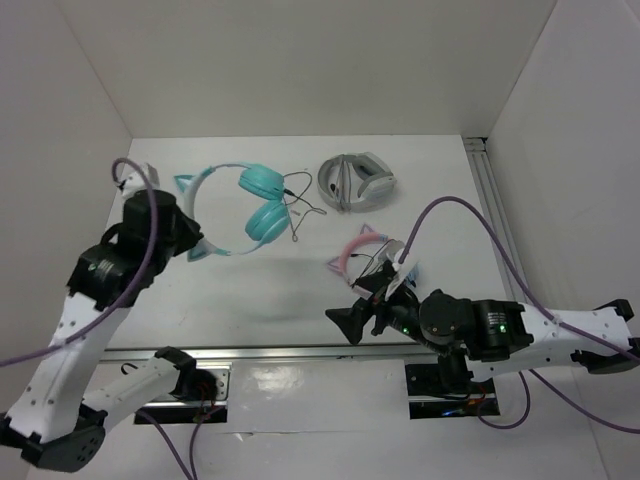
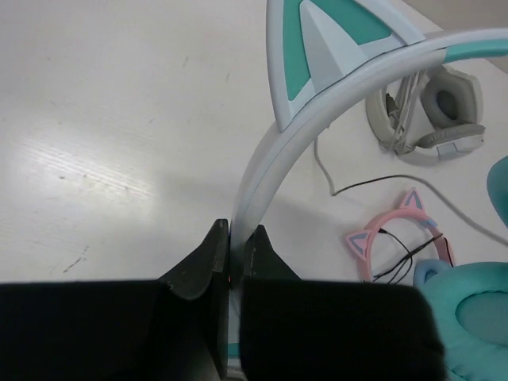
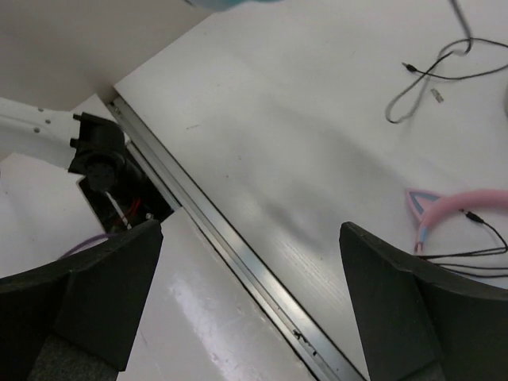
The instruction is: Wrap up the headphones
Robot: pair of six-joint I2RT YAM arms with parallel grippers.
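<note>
The teal headphones (image 1: 262,200) hang in the air over the back left of the table. Their pale headband (image 1: 193,200) curves toward my left arm, and their thin black cable (image 1: 300,208) trails loose to the right. My left gripper (image 1: 192,240) is shut on the headband (image 2: 274,151), just below a pointed cat ear (image 2: 333,48). A teal ear cup (image 2: 476,317) shows at the lower right of the left wrist view. My right gripper (image 1: 345,322) is open and holds nothing, over the table's near edge (image 3: 250,234). The cable's end (image 3: 429,71) lies well beyond it.
Pink cat-ear headphones (image 1: 360,255) lie just behind my right gripper, also visible as (image 3: 460,210). Grey-and-white headphones (image 1: 355,180) sit at the back centre. A metal rail (image 1: 300,350) runs along the near table edge. White walls enclose the left, back and right.
</note>
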